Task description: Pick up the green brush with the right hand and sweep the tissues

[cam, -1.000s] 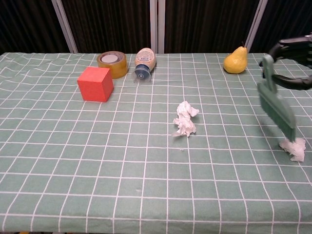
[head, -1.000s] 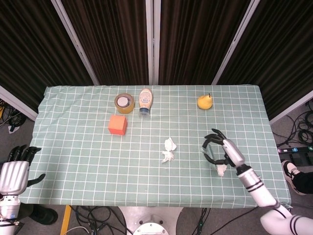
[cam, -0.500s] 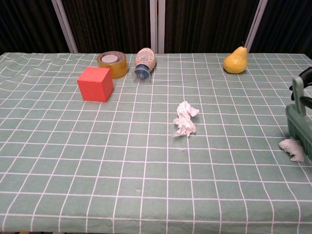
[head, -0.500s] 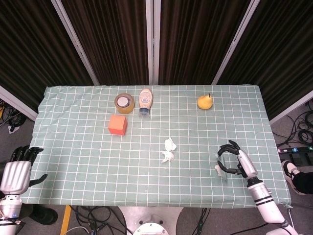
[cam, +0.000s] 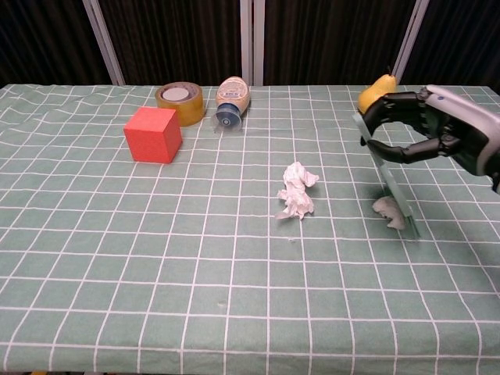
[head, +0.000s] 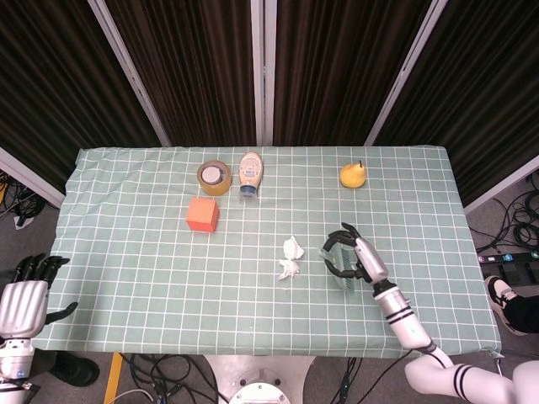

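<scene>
My right hand (cam: 434,137) grips the green brush (cam: 391,184) by its handle, the brush slanting down to the tablecloth. A small crumpled tissue (cam: 386,210) lies against the left side of the brush's lower end. A larger white tissue (cam: 295,192) sits to the left of it, apart from the brush. From the head view, the right hand (head: 357,256) and brush (head: 343,272) are just right of the larger tissue (head: 290,259). My left hand (head: 22,301) hangs off the table's near-left corner, fingers spread, holding nothing.
A red cube (cam: 152,134), a tape roll (cam: 180,103) and a lying bottle (cam: 231,98) stand at the back left. A yellow pear (cam: 375,99) sits at the back right, just behind my right hand. The green checked cloth (cam: 156,273) covers the table.
My right hand swung the brush out to the table's right edge, then swept it leftward, pushing the small tissue toward the larger one. The left hand sank slightly.
</scene>
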Controlling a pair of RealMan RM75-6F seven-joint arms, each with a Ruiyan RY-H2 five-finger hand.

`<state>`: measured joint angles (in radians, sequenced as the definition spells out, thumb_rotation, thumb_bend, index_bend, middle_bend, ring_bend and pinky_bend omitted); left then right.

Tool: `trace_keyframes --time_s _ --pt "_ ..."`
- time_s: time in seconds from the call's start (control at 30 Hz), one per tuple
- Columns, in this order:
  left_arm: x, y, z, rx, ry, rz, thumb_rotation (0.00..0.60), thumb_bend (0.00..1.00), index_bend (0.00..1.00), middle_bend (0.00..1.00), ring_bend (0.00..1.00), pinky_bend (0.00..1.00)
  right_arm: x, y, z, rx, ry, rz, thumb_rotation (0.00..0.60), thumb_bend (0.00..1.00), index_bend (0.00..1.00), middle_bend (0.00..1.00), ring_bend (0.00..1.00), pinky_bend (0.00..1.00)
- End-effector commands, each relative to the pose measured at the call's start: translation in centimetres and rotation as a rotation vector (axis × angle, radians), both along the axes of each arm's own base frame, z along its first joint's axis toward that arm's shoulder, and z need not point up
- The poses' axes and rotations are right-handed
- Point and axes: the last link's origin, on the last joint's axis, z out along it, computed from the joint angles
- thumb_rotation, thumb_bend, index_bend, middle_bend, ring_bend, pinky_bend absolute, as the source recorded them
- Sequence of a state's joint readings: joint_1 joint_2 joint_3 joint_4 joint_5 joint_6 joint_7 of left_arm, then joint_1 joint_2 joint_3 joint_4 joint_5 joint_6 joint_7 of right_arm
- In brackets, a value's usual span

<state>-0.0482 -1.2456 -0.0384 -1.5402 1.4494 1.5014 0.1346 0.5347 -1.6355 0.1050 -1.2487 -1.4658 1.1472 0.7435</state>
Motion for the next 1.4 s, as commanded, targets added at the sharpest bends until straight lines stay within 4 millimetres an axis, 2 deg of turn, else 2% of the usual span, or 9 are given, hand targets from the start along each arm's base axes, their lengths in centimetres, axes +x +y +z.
trace_keyframes --time_s 0.03,0.27,0.53,0.73,0.83,0.93,1.07,1.2,1.4 --pt "0.0 0.0 0.0 0.001 -0.001 0.002 0.6 0.06 0.24 0.2 0.12 0.12 1.8 -1.4 -1.6 0.007 -0.016 0.016 0.6 0.42 0.6 0.53 0.23 0.03" --pt "-0.1 -0.1 0.1 0.003 0.0 0.005 0.6 0.06 0.24 0.2 0.12 0.12 5.0 -2.5 -4.2 0.009 -0.076 0.06 0.6 0.42 0.6 0.53 0.23 0.03" --pt "-0.1 0.0 0.1 0.0 0.0 0.005 0.6 0.06 0.24 0.2 0.12 0.12 6.9 -2.7 -5.2 0.001 -0.144 0.079 0.6 0.42 0.6 0.53 0.23 0.03" --pt "-0.1 -0.1 0.1 0.002 -0.003 0.006 0.6 0.06 0.24 0.2 0.12 0.12 6.3 -1.5 -5.3 0.005 -0.179 0.095 0.6 0.42 0.6 0.53 0.23 0.03" --pt "-0.2 -0.3 0.0 0.001 -0.006 0.007 0.6 0.06 0.24 0.2 0.12 0.12 5.8 -1.2 -4.2 -0.009 -0.192 0.121 0.6 0.42 0.6 0.53 0.24 0.03" --pt "-0.3 -0.3 0.0 0.002 -0.009 0.008 0.6 0.06 0.24 0.2 0.12 0.12 4.7 -1.1 -1.7 -0.065 -0.161 0.149 0.6 0.42 0.6 0.53 0.24 0.03" --pt "-0.3 -0.2 0.0 0.003 -0.013 0.0 0.6 0.06 0.24 0.2 0.12 0.12 2.2 -1.6 2.4 -0.162 -0.019 0.168 0.6 0.42 0.6 0.53 0.23 0.04" --pt "-0.2 -0.1 -0.1 0.005 -0.016 -0.011 0.6 0.06 0.24 0.2 0.12 0.12 -1.3 -2.6 5.1 -0.218 0.286 0.15 0.6 0.42 0.62 0.52 0.23 0.04" --pt "0.0 0.0 -0.1 0.002 -0.011 -0.021 0.6 0.06 0.24 0.2 0.12 0.12 -5.7 -3.5 6.5 -0.162 0.691 0.114 0.6 0.42 0.58 0.45 0.15 0.05"
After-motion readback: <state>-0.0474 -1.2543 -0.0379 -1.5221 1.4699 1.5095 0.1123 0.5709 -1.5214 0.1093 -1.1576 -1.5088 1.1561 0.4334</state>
